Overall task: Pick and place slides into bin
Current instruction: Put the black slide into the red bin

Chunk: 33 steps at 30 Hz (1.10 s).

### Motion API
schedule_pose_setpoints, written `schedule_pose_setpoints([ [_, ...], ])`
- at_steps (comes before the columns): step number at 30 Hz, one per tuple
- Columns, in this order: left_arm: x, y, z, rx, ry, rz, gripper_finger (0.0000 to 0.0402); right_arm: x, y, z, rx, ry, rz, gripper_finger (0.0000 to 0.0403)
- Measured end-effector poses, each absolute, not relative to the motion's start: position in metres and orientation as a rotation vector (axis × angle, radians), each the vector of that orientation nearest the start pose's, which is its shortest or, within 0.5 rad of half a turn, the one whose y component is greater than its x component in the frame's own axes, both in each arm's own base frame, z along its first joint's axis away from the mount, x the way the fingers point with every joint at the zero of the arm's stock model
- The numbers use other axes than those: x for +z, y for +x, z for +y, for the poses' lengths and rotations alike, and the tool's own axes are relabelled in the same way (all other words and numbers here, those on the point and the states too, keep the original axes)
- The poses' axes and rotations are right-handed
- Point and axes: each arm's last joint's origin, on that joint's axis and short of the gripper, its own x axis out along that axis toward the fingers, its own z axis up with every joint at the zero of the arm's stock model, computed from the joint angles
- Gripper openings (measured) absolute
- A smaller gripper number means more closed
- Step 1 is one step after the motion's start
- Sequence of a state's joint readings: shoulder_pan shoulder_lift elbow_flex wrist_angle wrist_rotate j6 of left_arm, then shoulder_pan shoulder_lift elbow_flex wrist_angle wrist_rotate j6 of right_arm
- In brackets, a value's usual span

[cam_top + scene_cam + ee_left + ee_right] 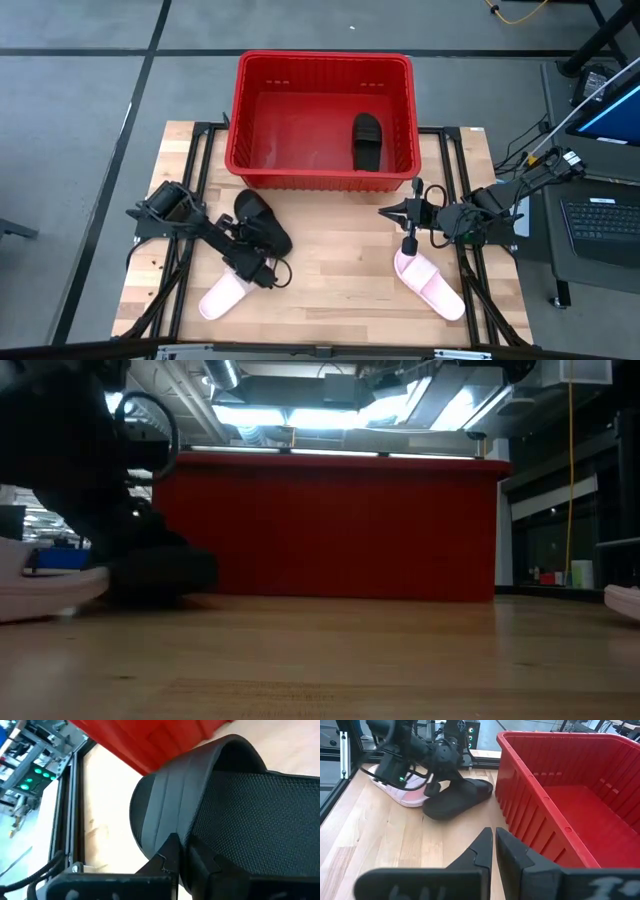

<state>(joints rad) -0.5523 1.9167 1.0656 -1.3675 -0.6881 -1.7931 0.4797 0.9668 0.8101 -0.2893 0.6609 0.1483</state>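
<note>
The red bin (325,58) stands at the table's far middle with one black slide (367,140) lying on its floor at the right. A second black slide (264,222) lies sole-down on the table in front of the bin's left corner. My left gripper (258,248) is at its far end, fingers closed on its strap (182,845). One pale pink slide (224,296) lies near left, another (430,285) near right. My right gripper (384,212) hovers shut and empty in front of the bin's right corner (494,837). My left gripper holds the black slide by its wide strap, at the strap's edge (175,827). One finger (167,855) lies on the strap's ribbed outside, the other (202,862) toward the meshed inside. The fingers come from the table's near side. The slide rests on the table (160,572).
Black metal rails (200,170) run along the table's left and right sides. The bin's near wall (330,530) rises just beyond the black slide. Bare wood (335,270) lies between the two pink slides. A laptop and cables (600,215) sit off the table's right.
</note>
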Motion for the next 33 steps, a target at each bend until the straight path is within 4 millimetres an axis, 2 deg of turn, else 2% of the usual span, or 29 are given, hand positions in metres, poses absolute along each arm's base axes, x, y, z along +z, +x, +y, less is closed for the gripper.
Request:
schedule_pose_setpoints([
  [7,0.154,0.232,-0.136,1.285,-0.064,0.945,0.0006,0.303,0.188,0.078,-0.2,-0.125,0.365,0.0026],
  [17,0.187,0.243,-0.163,1.128,-0.06,0.903,0.0006,0.304,0.189,0.078,-0.201,-0.11,0.354,0.0026],
  [23,0.22,0.251,-0.175,1.067,-0.016,0.793,0.0006,0.308,0.19,0.079,-0.196,-0.096,0.314,0.0026],
  [27,0.243,0.257,-0.185,0.966,0.035,0.722,0.0006,0.311,0.192,0.08,-0.165,-0.091,0.285,0.0026],
  [33,0.276,0.257,-0.185,0.895,0.069,0.59,0.0006,0.317,0.193,0.081,-0.149,-0.113,0.231,0.0026],
])
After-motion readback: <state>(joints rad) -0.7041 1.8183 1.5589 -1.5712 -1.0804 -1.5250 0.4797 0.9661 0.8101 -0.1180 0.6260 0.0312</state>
